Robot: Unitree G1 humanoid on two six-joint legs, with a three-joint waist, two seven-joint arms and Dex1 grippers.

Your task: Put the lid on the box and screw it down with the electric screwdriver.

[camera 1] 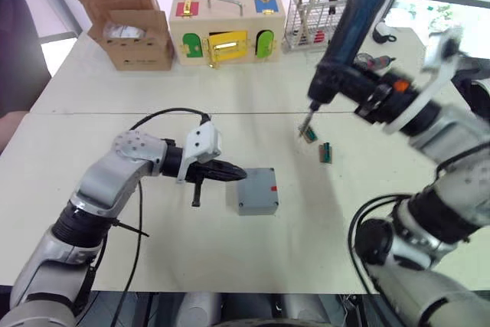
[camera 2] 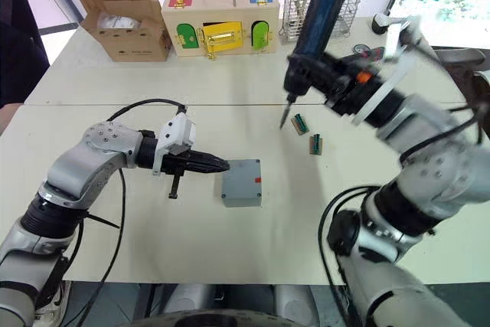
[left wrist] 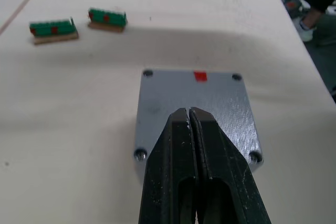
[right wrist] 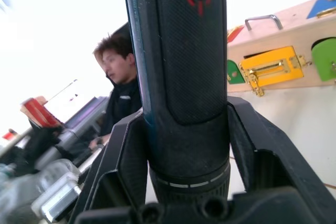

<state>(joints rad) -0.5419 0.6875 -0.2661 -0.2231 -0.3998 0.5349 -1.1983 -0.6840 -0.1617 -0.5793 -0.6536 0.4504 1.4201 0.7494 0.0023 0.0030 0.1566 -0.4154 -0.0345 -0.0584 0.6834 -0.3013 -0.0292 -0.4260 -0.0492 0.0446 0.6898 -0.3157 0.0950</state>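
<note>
The left gripper [camera 2: 217, 165] lies low over the table [camera 2: 153, 227] toward the near edge, its two black fingers pressed together with nothing between them, their tips over the left rim of the lid [camera 2: 242, 179]. The lid sits on the box [camera 2: 241, 200], a red mark near its right edge, about midway along the table's near half. Two small green blocks [camera 1: 320, 144] lie further right, toward the middle seam. Above them the right gripper [camera 1: 346, 80] clamps the electric screwdriver [camera 2: 318, 13], held tilted, its bit pointing down just over the blocks. Along the far edge stand a cardboard box [camera 1: 126, 17], a wooden box with coloured doors [camera 1: 227, 28] and a wire rack [camera 1: 314, 17]
</note>
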